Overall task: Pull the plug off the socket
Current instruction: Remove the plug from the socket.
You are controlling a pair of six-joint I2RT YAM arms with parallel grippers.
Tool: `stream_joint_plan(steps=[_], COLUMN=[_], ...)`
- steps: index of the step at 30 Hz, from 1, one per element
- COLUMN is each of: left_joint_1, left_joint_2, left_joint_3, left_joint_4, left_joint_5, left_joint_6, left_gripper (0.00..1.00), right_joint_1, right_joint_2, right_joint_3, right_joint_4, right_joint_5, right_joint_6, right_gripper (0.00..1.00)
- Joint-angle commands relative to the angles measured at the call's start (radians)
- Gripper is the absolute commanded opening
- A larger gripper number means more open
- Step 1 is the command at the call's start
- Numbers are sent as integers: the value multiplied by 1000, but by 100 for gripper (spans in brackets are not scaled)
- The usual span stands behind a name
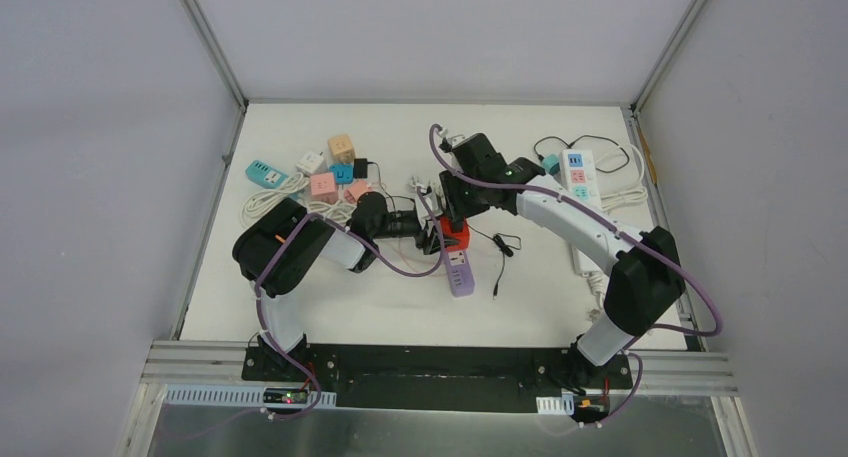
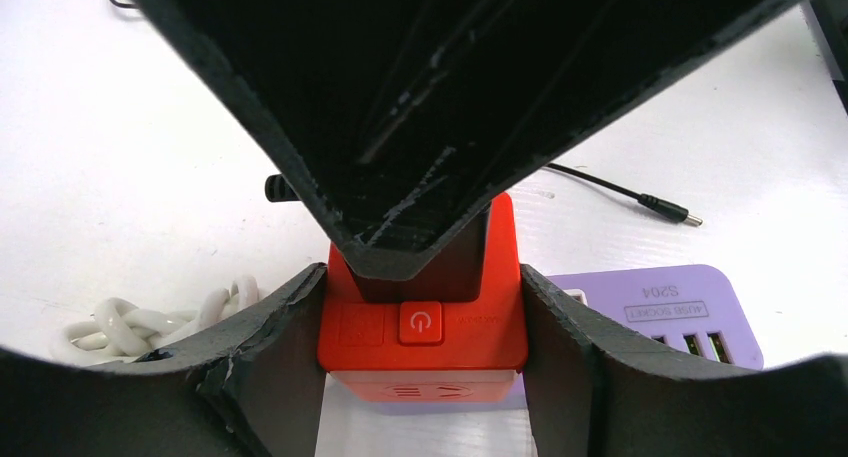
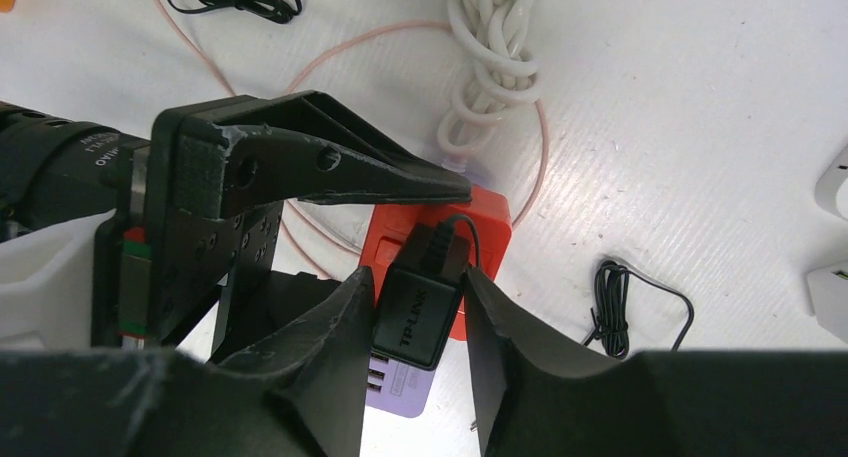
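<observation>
Right gripper (image 3: 418, 279) straddling black plug (image 3: 412, 322), fingers close against both sides; cannot tell whether truly clamped. Left gripper (image 2: 420, 295) pinching red socket cube (image 2: 495, 312), bracing it on purple strip (image 2: 690, 317). Plug seated in cube, not yet pulled; extraction left. Readable: "TP-LINK" on plug, "S204" on strip.

Lab test cell: white table (image 1: 330, 307) enclosed by grey panels (image 1: 100, 127), aluminium framing (image 1: 210, 39).
</observation>
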Motion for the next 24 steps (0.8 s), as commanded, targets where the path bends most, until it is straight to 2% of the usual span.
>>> stream_joint_plan(steps=[1,4,7,14,21,24], left_joint_1=[-4,-5,-8,-30,-85,-101], left_joint_2=[-28,-32,-34,-48,-48,-45], left_joint_3=[-13,-17,-17,-24,-21,-19], left_joint_4=[-8,-7,-6,-22,-22,-24], left_joint_5=[-42,-51,-63,-146,-309,-357], left_joint_6=[63,67,71,102,113,123], left_gripper=[0,0,0,0,0,0], right_joint_1=[23,30,30,29,24,22], right_joint_2=[11,10,12,17,15,22], right_joint_3=[6,9,3,-4,-18,-18], right_joint_4=[10,2,7,25,57,75], right_joint_5=[76,84,89,149,195,201], right_joint_6=[0,14,30,20,-33,-64], right_gripper=[36,36,42,45,31,18])
